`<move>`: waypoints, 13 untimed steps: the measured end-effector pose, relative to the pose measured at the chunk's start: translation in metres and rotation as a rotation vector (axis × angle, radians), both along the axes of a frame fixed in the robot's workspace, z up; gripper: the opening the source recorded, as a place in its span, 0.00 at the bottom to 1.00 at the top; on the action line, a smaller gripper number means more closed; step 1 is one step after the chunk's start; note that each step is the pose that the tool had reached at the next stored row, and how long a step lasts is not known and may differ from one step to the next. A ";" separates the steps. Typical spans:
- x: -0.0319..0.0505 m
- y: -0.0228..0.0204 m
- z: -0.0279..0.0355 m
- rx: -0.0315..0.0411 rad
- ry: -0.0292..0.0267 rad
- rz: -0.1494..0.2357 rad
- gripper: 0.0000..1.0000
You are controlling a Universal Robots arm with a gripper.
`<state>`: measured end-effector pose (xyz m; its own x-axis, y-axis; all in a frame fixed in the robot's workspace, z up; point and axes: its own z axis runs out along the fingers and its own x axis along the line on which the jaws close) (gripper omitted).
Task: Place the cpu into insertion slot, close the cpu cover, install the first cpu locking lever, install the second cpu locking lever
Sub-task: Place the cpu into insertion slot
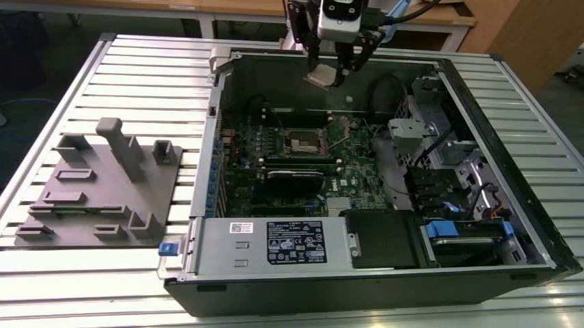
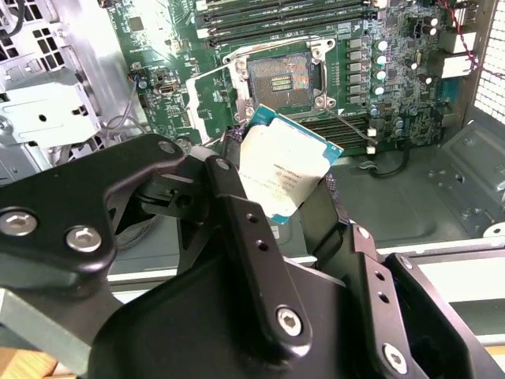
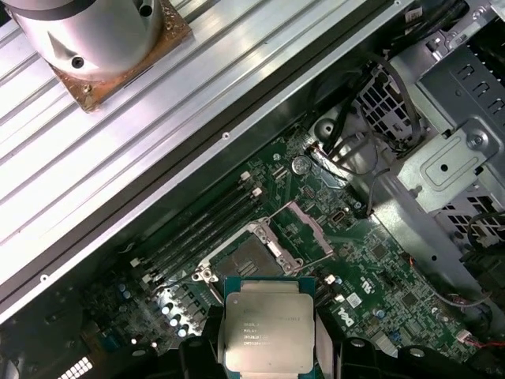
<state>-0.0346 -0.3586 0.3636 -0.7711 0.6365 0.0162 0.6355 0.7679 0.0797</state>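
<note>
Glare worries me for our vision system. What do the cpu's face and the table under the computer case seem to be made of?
The cpu: a pale metal face, satin and dully reflective, with a greenish board edge in the second wrist view. The table: probably aluminium, judging by its ribbed matte silver slats with soft highlights.

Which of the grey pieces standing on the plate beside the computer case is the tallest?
The slim post on the grey plate, standing between two shorter uprights. It rises clearly above every other piece there; the rest are low blocks.

A grey fixture tray lies beside the open computer case.
</note>
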 end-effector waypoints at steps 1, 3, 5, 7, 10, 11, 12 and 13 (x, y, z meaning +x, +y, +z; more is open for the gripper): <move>0.0000 0.0000 0.0000 0.0000 0.0000 0.000 0.54; 0.0000 0.0000 0.0000 0.0000 0.0000 0.000 0.54; 0.0000 0.0000 0.0000 0.0000 0.0000 -0.001 0.54; 0.0000 0.0000 0.0000 0.0001 0.0000 -0.004 0.54; 0.0000 0.0000 0.0000 0.0000 0.0000 -0.016 0.54; 0.0000 0.0000 0.0000 0.0001 0.0000 -0.022 0.54; 0.0000 0.0000 -0.0001 0.0001 0.0000 -0.027 0.54; 0.0000 0.0000 -0.0001 0.0001 0.0000 -0.033 0.54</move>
<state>-0.0346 -0.3586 0.3636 -0.7499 0.6613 0.0163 0.6603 0.7468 0.0798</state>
